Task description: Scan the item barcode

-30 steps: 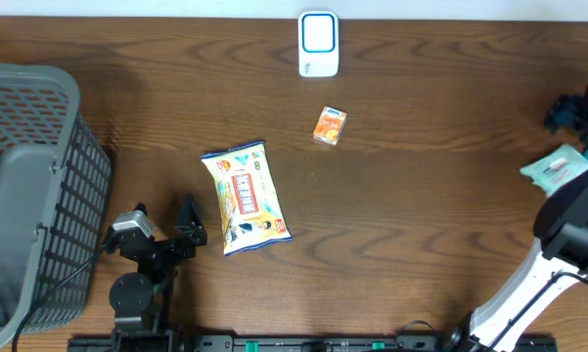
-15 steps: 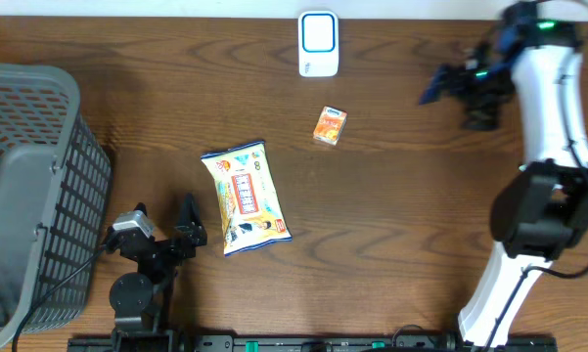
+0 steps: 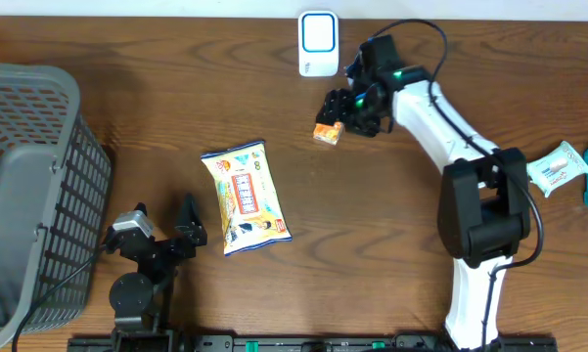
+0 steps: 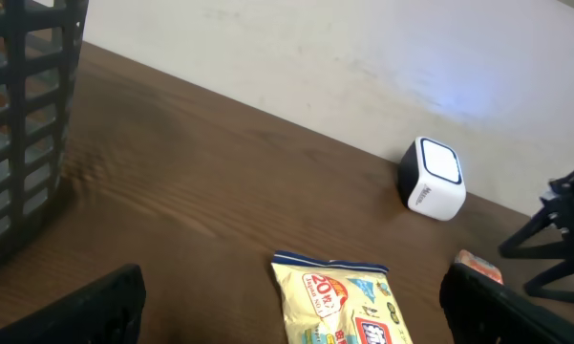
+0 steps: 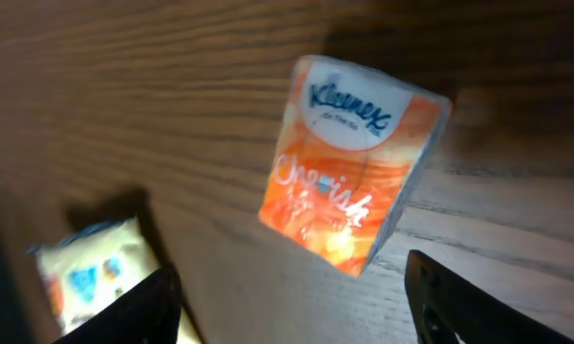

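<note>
Right gripper (image 3: 340, 115) swung in from the far-right edge and now straddles the small orange Kleenex tissue pack (image 3: 328, 131), jaws apart, no grip yet. Pack lies flat just near of the white-and-blue scanner box (image 3: 318, 44), so pickup looks next; left gripper (image 3: 163, 223) sits wide open.

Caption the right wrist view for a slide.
Open right gripper poised over an orange Kleenex pack on the wooden table.

Basket (image 3: 73, 215) partly off-frame, L edge
</note>
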Tool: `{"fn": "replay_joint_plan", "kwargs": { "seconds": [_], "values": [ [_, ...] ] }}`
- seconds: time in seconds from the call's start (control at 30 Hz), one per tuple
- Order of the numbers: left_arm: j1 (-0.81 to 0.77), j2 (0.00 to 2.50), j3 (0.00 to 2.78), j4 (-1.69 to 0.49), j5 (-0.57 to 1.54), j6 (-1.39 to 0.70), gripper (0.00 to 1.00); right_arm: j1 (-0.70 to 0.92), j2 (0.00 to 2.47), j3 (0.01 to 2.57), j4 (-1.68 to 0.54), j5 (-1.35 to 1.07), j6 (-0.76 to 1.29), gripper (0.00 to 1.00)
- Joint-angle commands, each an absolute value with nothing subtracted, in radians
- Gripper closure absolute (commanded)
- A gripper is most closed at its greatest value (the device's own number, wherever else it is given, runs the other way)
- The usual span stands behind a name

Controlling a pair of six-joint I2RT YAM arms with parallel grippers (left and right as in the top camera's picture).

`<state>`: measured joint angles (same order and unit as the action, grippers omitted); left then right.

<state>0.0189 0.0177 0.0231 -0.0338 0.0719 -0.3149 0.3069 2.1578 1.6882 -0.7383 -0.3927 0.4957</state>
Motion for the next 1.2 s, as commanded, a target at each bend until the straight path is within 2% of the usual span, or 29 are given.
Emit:
{"fn": "replay_joint_plan", "kwargs": {
  "seconds": [0.0,0.3,0.43,0.67,0.73,0.8,0.97,1.07,1.17],
  "values": [
    [0.022,0.012,0.004,-0.063,0.081,-0.312,0.03,0.323,2.141,1.659,-0.71,-0.244,0.614,0.34],
    [0.022,0.012,0.004,-0.063,0.081,-0.312,0.03,0.329,2.152,1.635,-0.641,-0.237,0.639,0.41],
    [0.022,0.012,0.004,-0.063,0.081,-0.312,0.03,0.329,2.178,1.62,-0.618,-0.237,0.667,0.47],
    [0.022,0.012,0.004,-0.063,0.081,-0.312,0.03,0.329,2.287,1.62,-0.575,-0.263,0.684,0.5],
    [0.022,0.012,0.004,-0.063,0.081,-0.312,0.03,0.329,2.325,1.62,-0.577,-0.272,0.684,0.63],
    [0.022,0.012,0.004,-0.063,0.081,-0.312,0.03,0.329,2.356,1.62,-0.608,-0.271,0.684,0.99],
    [0.022,0.012,0.004,-0.063,0.081,-0.312,0.03,0.317,2.358,1.62,-0.666,-0.295,0.676,0.99],
    [0.022,0.012,0.004,-0.063,0.081,-0.312,0.03,0.291,2.303,1.62,-0.648,-0.453,0.625,0.99],
    [0.022,0.012,0.004,-0.063,0.081,-0.312,0.03,0.257,2.238,1.62,-0.598,-0.74,0.524,0.99]
  ]
}}
